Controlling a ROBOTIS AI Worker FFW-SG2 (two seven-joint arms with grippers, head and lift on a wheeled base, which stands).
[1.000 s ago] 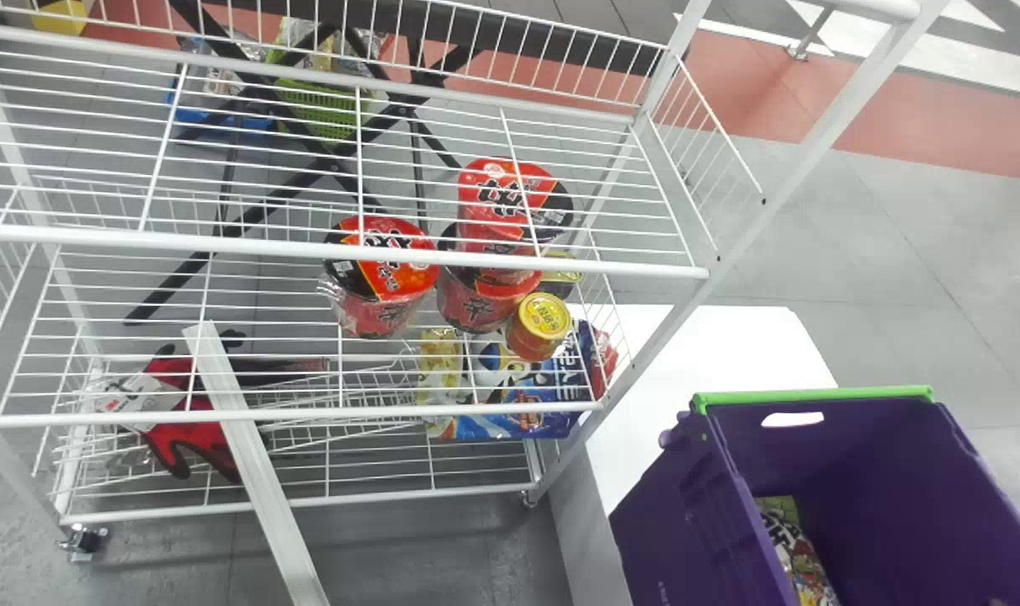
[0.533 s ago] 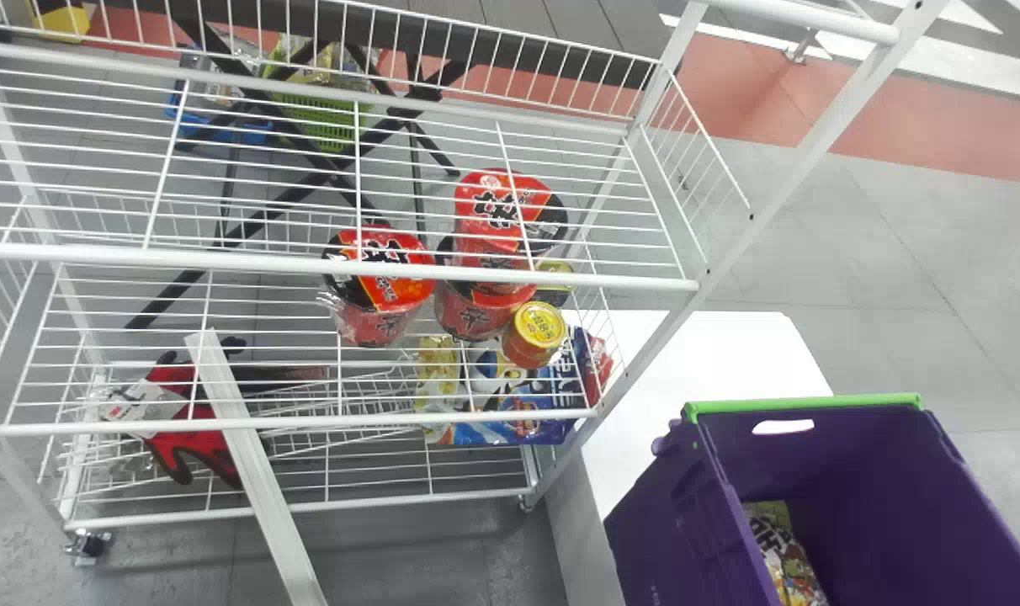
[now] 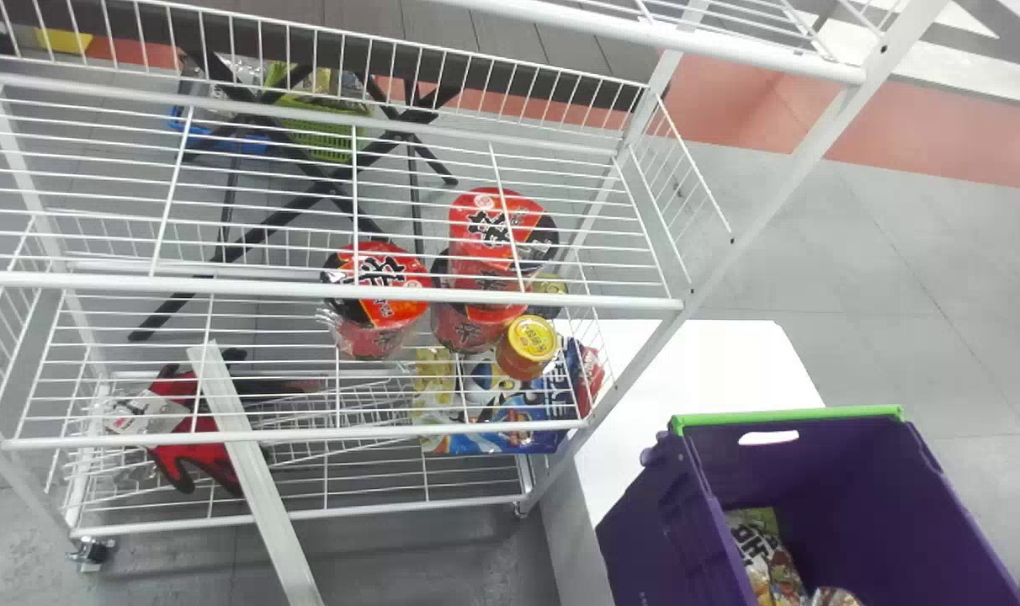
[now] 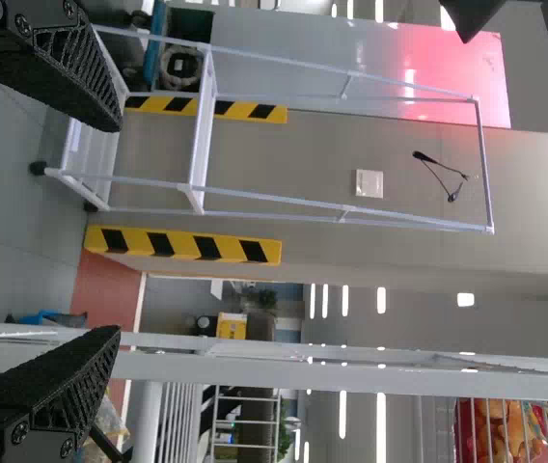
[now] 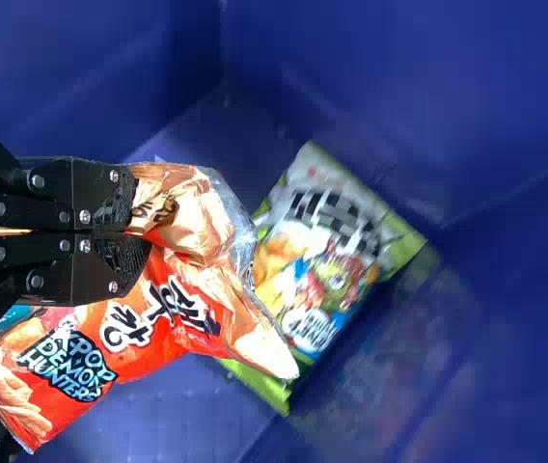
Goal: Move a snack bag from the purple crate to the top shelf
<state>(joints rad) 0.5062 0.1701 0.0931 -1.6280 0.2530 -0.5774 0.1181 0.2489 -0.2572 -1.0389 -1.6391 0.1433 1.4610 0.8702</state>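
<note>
Right gripper (image 5: 135,231) pinches the orange snack bag (image 5: 163,323) by its gathered end, fingers pressed together on crumpled film. Likely an end grip so the filled part hangs free and the contents don't get crushed; the loose body could swing or catch the rim on the way out. Bag is inside the purple crate (image 3: 830,463), near the green snack bag (image 5: 327,256); can't tell whether the two touch. Green one lies against the crate wall, leaving room to grab the orange one alone.

Crate sits on the white surface (image 3: 695,362) beside the rack (image 3: 712,252), open side up, presumably for a short carry. Step in hand looks like lifting out; a straight rise should come first, as the walls are deep.

Left gripper (image 4: 115,227) waits by the rack, fingers spread, holding nothing. A red snack bag (image 4: 513,439) sits high behind rack wires, probably marking the target shelf. Cup noodles (image 3: 476,324) stand lower.
</note>
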